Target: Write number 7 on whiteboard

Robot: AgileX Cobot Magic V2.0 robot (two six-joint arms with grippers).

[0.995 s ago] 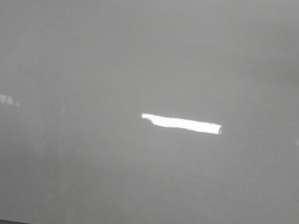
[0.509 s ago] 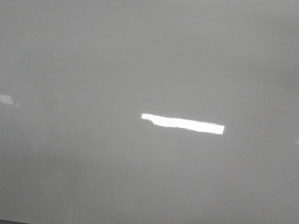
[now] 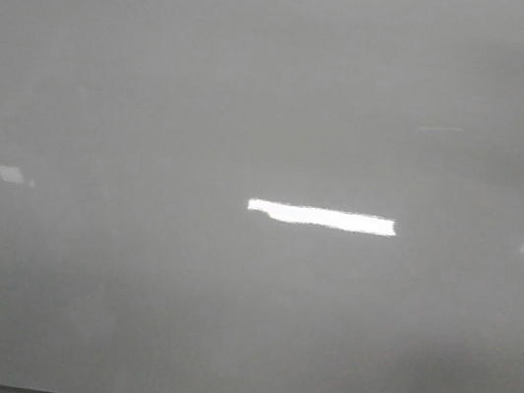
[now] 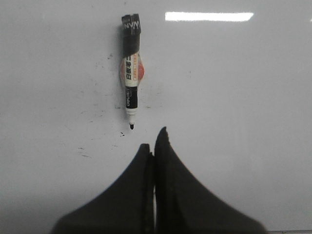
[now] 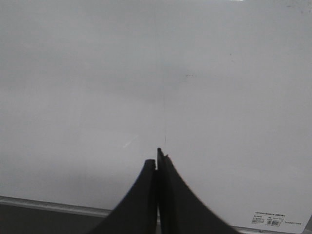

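Nearest, the left pincer (image 4: 152,139) and right pincer (image 5: 157,157) are seen clenched on nothing. Beyond the left one, an uncapped marker (image 4: 130,68) lies on the whiteboard (image 3: 276,109), upper centre. No 7 appears drawn; writing seemingly remains undone.

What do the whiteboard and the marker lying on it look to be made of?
The whiteboard: glossy coated sheet, likely melamine or painted steel, given its sharp lamp reflections. The marker: apparently plastic, with a smooth black cap end, a printed label and a dark tip.
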